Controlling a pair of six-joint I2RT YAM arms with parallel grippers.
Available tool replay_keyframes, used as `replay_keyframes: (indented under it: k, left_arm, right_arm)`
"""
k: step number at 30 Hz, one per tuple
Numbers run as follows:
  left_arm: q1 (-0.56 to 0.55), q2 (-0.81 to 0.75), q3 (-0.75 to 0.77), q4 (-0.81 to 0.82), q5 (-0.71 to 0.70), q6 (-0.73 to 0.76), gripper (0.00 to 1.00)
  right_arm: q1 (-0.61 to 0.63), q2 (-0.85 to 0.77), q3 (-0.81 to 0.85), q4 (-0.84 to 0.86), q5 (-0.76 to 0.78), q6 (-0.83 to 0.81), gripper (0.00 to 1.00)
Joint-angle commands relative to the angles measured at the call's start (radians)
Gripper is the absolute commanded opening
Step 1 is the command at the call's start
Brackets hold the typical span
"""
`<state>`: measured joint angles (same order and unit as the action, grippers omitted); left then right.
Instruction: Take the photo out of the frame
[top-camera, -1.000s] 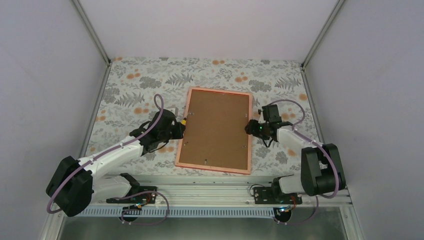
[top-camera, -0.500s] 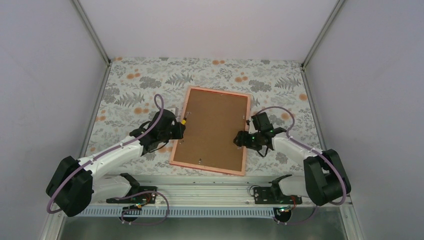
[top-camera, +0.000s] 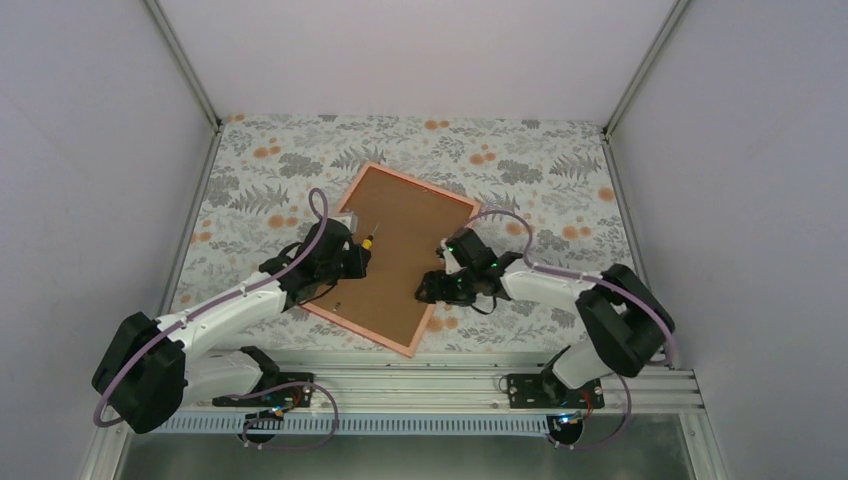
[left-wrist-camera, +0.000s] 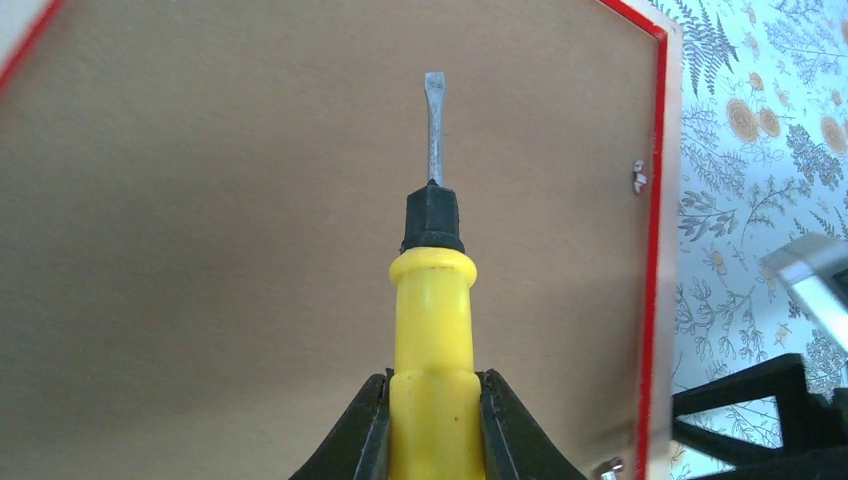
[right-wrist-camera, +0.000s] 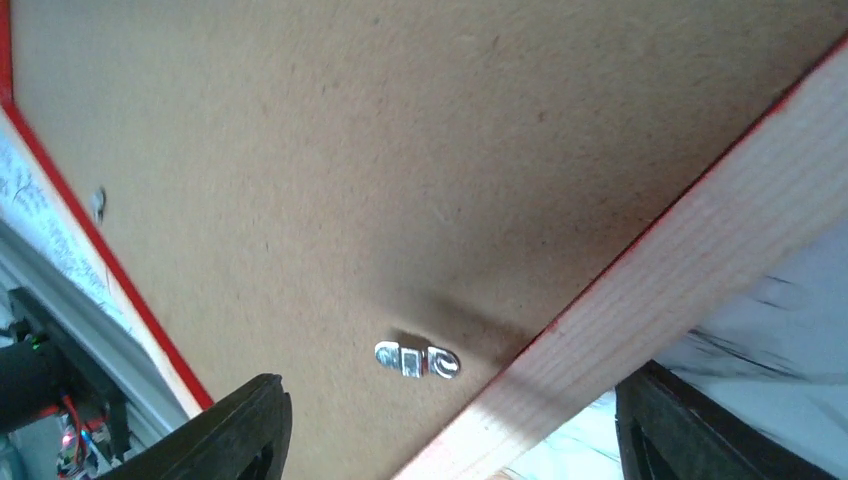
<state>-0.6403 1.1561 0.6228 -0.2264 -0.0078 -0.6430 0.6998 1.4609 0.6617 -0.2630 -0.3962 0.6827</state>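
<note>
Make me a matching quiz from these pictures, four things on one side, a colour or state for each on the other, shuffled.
1 frame
2 screwdriver
3 right gripper
4 clip

a open, astride a frame edge
b yellow handle
c small, silver
d brown back up

Pairs: 1-d, 2-b, 3-a, 4-c

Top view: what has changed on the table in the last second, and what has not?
The frame turned clockwise, its near end swinging left. The right gripper moved left and nearer with it, jaws open astride its edge. The left gripper stayed put, shut on the screwdriver.
</note>
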Motion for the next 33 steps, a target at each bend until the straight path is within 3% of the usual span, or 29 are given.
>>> replay_keyframes:
  k: [1, 7, 12, 20, 24, 33]
  left_arm:
    - [0.007, -0.012, 0.015, 0.005, -0.012, 0.01, 0.02]
    - [0.011, -0.015, 0.013, -0.001, -0.018, 0.017, 0.02]
    - [0.024, -0.016, 0.015, -0.008, -0.013, 0.028, 0.02]
    - [0.047, -0.009, 0.022, -0.029, -0.019, 0.047, 0.02]
    - [0.05, -0.005, 0.024, -0.035, -0.023, 0.048, 0.02]
    - [0.05, 0.017, 0.031, -0.036, 0.01, 0.055, 0.03]
  right_arm:
    - [0.09, 0.098, 0.11, 0.06, -0.034, 0.027, 0.72]
    - [0.113, 0.16, 0.202, 0.015, -0.027, -0.03, 0.72]
    - [0.09, 0.141, 0.265, -0.117, 0.034, -0.145, 0.72]
    - [-0.112, 0.132, 0.43, -0.28, 0.155, -0.373, 0.72]
    - [-0.218, 0.236, 0.547, -0.261, 0.145, -0.47, 0.71]
    - [-0.309, 0.512, 0.805, -0.192, 0.113, -0.624, 0.64]
